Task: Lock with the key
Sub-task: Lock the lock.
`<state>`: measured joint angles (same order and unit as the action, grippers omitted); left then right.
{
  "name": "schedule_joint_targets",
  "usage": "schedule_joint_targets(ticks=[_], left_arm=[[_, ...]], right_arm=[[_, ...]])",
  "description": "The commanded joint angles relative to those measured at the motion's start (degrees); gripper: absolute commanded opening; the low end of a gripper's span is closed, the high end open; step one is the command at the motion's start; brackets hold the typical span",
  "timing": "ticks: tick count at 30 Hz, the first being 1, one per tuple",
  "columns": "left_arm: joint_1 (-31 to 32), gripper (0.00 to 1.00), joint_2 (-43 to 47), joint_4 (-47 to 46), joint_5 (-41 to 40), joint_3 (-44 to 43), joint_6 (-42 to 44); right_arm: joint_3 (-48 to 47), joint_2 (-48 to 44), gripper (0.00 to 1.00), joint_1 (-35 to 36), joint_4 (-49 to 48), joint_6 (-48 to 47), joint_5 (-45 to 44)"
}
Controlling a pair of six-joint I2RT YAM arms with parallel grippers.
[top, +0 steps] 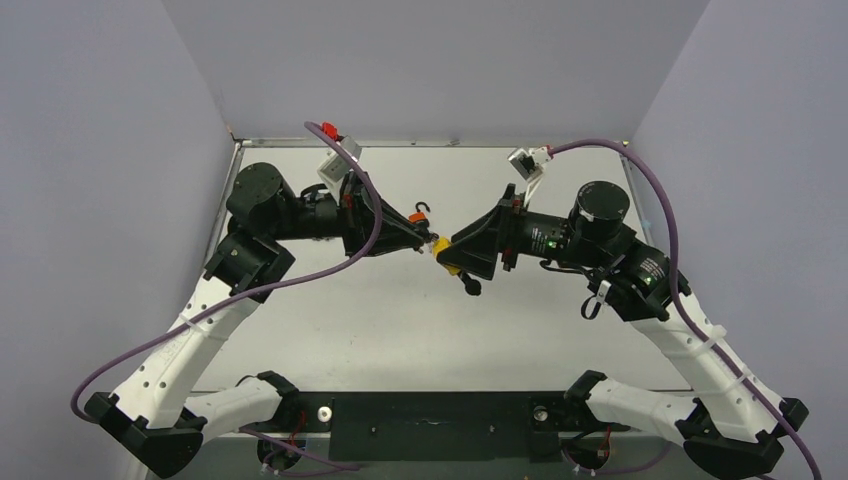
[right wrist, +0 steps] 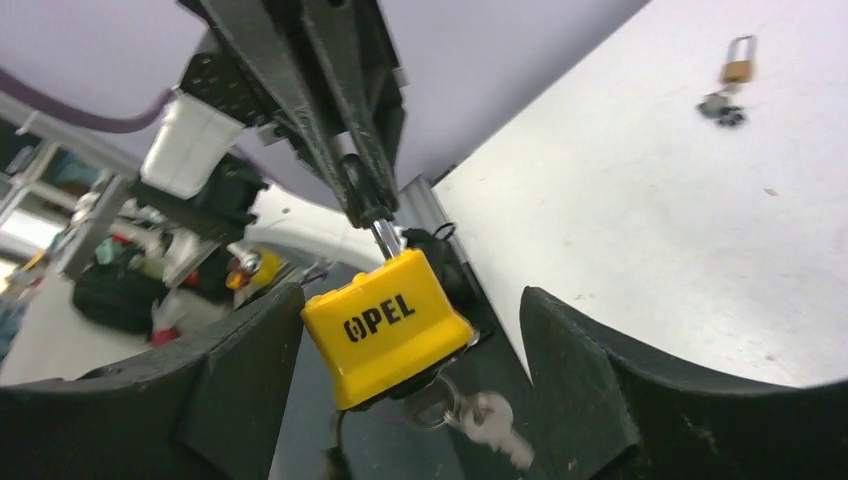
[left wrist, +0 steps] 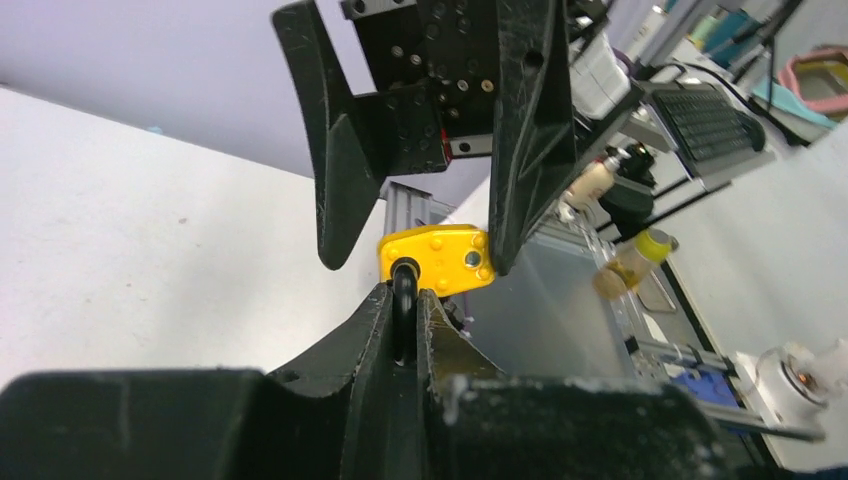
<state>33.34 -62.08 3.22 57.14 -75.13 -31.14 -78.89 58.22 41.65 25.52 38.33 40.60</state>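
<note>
Looking at this one, everything happens in mid-air over the tabletop [top: 400,330], with both arms meeting near the middle. Left tool [left wrist: 402,330] is pinched tight on the shackle [right wrist: 385,238], so the yellow lock [right wrist: 385,335] dangles from it, right between the fingers of the right tool [right wrist: 412,295]. That right tool is wide and holds nothing. In the left wrist view one of its fingers looks like it touches the side of the lock body, and the other stands clear. There's also a small brass lock [right wrist: 737,68] lying on the tabletop well away, so ignore that. The key [right wrist: 490,420] hangs under the yellow body. It looks seated in the keyhole, though I can't tell how deep.

My read is that the right tool should go for the key, not the body. How I'd do it:

- Drop the right tool below the body so its fingers bracket the key's flat head, then close on the flat faces, not the edges.
- Line the wrist up with the key's shaft before twisting. If it's off-axis, the twist just swings the lock.
- The lock is only held by its shackle, so the body can probably pivot. Turn slowly and watch whether the body spins along with the key.
- I can't tell if the shackle is fully pushed home. If it isn't, press the body up toward the left tool first.
- Leave the left grip alone until the turn is done.
</note>
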Motion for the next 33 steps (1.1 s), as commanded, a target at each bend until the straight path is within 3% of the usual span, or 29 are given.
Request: schedule_joint_targets(ticks=[1,4,9,12,17,21,23,27,29,33], left_arm=[[0.2,0.00,2.0,-3.4,-8.7,-0.4,-2.9],[0.2,0.00,3.5,-3.4,-13.1,0.0,-2.7],[0.2,0.00,5.4,-3.8,-18.0,-0.3,-2.8],[0.2,0.00,6.8,-5.6,-18.3,-0.3,-2.8],[0.2,0.00,7.9,-9.8,-16.5,-0.5,-3.9],[0.2,0.00,8.3,-11.1,-18.0,-0.4,-5.6],[0.2,0.00,8.3,-13.1,-19.6,-0.3,-8.5],[0.2,0.00,8.2,-17.6,-23.6,0.0,-15.7],[0.2,0.00,8.2,-18.1,-26.0,-0.2,-18.3],[0.2,0.00,7.7,-18.5,-28.6,-0.1,-23.0]], right_arm=[[0.6,-1.8,0.80,-0.3,1.9,-3.4,-19.9],[3.0,-4.2,0.94,-0.5,-2.2,-1.9,-28.8],[12.2,-10.3,1.00,-1.4,-15.5,2.4,-34.8],[12.2,-10.2,0.99,-3.9,-20.5,6.5,-28.0],[11.5,-4.8,0.88,-13.6,-28.8,19.7,-13.9],[14.6,-3.2,0.86,-13.1,-43.8,29.1,-6.8],[15.0,-4.3,0.86,-10.9,-42.6,26.0,-9.7],[13.0,-7.5,0.86,-3.6,-34.9,7.9,-18.3],[12.6,-8.3,0.85,-0.3,-34.3,3.1,-20.6],[13.2,-8.0,0.82,1.7,-38.4,0.9,-21.4]])
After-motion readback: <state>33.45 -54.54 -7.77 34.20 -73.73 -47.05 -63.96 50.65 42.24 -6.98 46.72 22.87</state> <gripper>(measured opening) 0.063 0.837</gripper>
